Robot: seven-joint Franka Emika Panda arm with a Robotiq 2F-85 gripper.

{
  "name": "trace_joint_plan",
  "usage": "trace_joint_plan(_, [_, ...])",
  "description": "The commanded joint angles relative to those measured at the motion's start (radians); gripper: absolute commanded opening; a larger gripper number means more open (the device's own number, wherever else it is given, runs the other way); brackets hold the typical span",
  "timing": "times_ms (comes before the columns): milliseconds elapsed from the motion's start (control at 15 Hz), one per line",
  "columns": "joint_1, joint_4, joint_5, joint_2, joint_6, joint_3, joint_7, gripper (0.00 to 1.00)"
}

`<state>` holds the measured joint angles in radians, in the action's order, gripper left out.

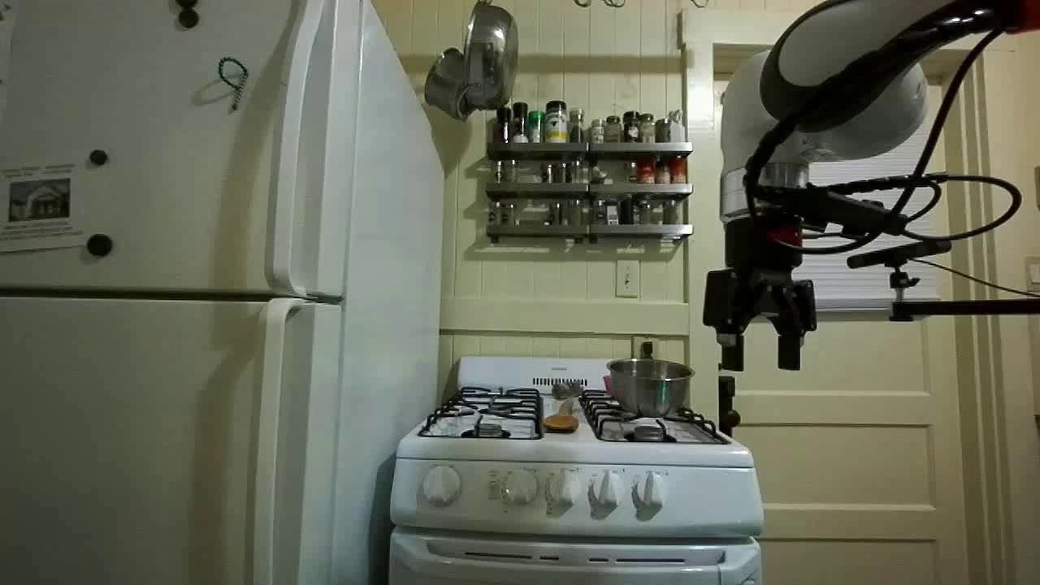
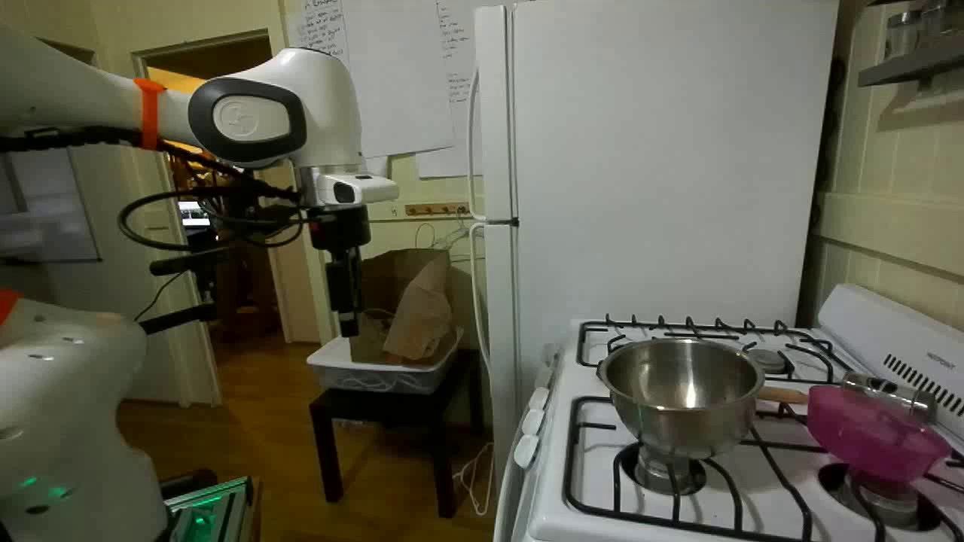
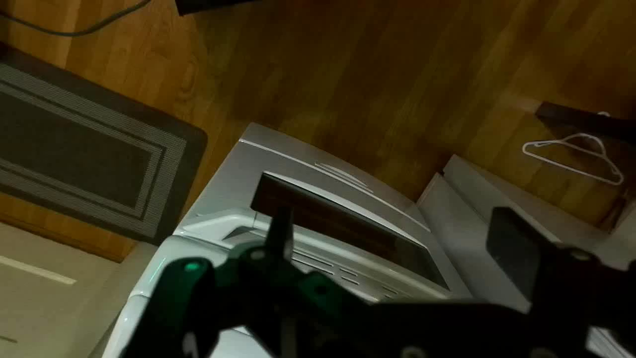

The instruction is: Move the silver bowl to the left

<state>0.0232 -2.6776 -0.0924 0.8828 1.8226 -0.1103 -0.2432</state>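
The silver bowl, a deep shiny metal bowl, stands upright on the right-hand grates of the stove in an exterior view (image 1: 651, 390). It also shows in an exterior view (image 2: 681, 410), over a burner on the near side, with its inside visible. My gripper (image 1: 760, 354) hangs in the air, pointing down, to the right of the bowl and a little higher in that image. It also shows in an exterior view (image 2: 349, 324), well away from the bowl. In the wrist view the two fingers (image 3: 397, 238) stand wide apart with nothing between them. The bowl is out of the wrist view.
A pink container (image 2: 874, 433) sits by the bowl on the far burner. A wooden spoon (image 1: 561, 421) lies between the grates. The white stove (image 1: 573, 496) stands beside the fridge (image 1: 390, 268). Pans (image 1: 491, 57) and spice shelves (image 1: 589, 191) are on the wall.
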Motion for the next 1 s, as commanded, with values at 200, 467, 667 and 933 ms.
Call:
trace_joint_plan(200, [-0.006, 0.002, -0.003, 0.000, -0.003, -0.004, 0.004, 1.00])
trace_joint_plan(467, [-0.043, 0.024, 0.094, -0.047, 0.019, 0.024, 0.077, 1.00])
trace_joint_plan(667, [-0.133, 0.091, 0.279, -0.143, 0.079, 0.043, 0.093, 1.00])
trace_joint_plan(933, [-0.192, 0.172, 0.423, -0.288, 0.319, 0.088, 0.093, 1.00])
